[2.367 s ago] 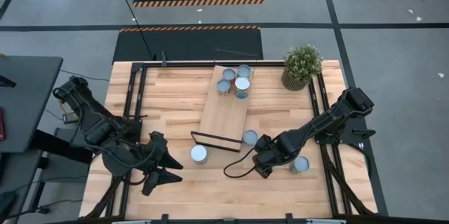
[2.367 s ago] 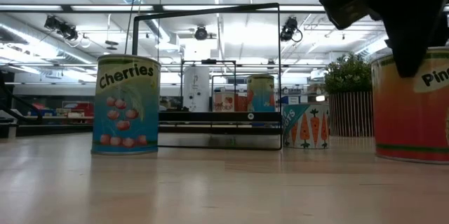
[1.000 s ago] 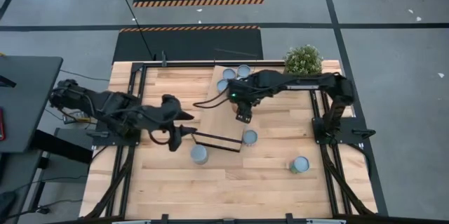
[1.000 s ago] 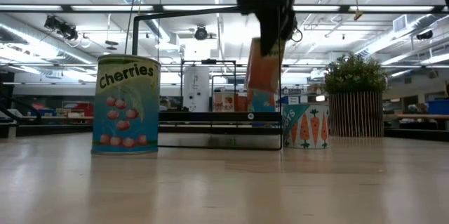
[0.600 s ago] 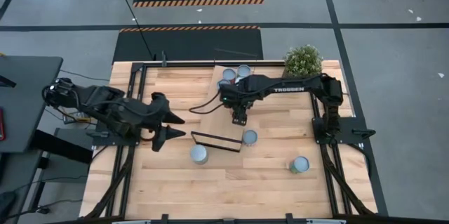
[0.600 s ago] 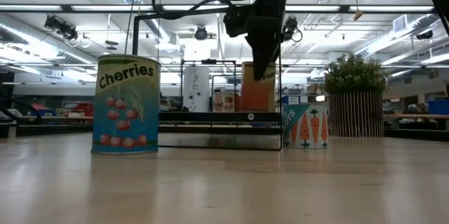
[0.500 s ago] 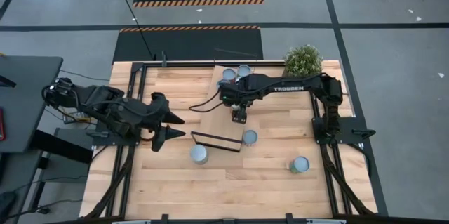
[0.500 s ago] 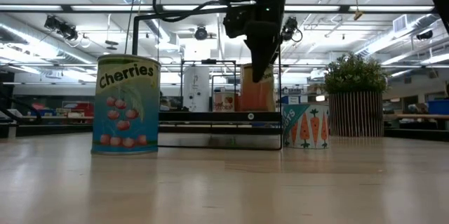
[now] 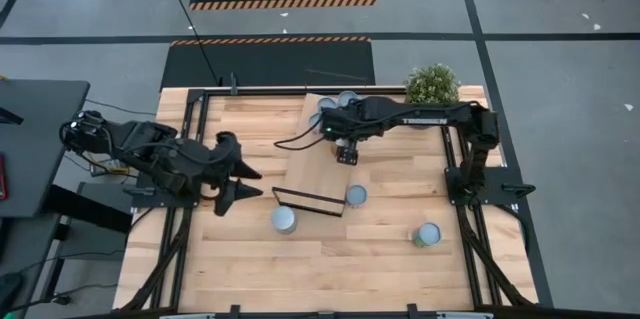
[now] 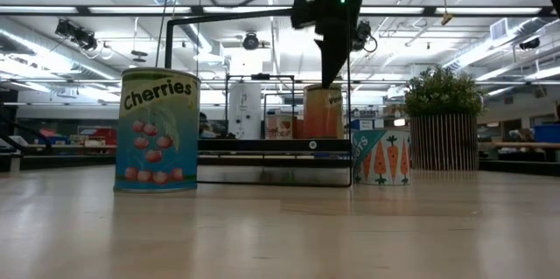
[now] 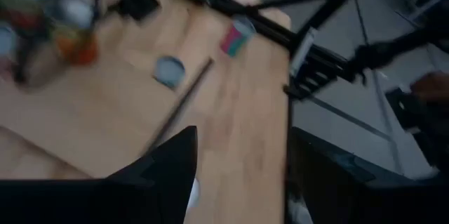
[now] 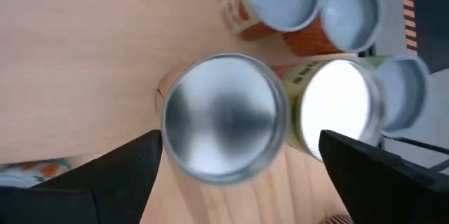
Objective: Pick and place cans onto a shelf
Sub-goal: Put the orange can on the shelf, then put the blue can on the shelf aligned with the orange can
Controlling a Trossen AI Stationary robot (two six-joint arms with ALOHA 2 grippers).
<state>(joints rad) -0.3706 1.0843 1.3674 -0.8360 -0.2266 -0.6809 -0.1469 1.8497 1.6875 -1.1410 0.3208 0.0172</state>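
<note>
Right gripper [image 12: 224, 182] hangs above the shelf [image 9: 318, 164], fingers spread wide and released, a silver-topped can [image 12: 223, 117] standing upright on the board below them beside four other cans. Left gripper [image 9: 243, 181] waits over the table's [image 9: 250, 259] left side, fingers parted, holding nothing.

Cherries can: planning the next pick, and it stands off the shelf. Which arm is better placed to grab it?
Left, probably. The left gripper hovers open close beside the Cherries can, while the right gripper is over the shelf, open above a just-placed can.
</note>
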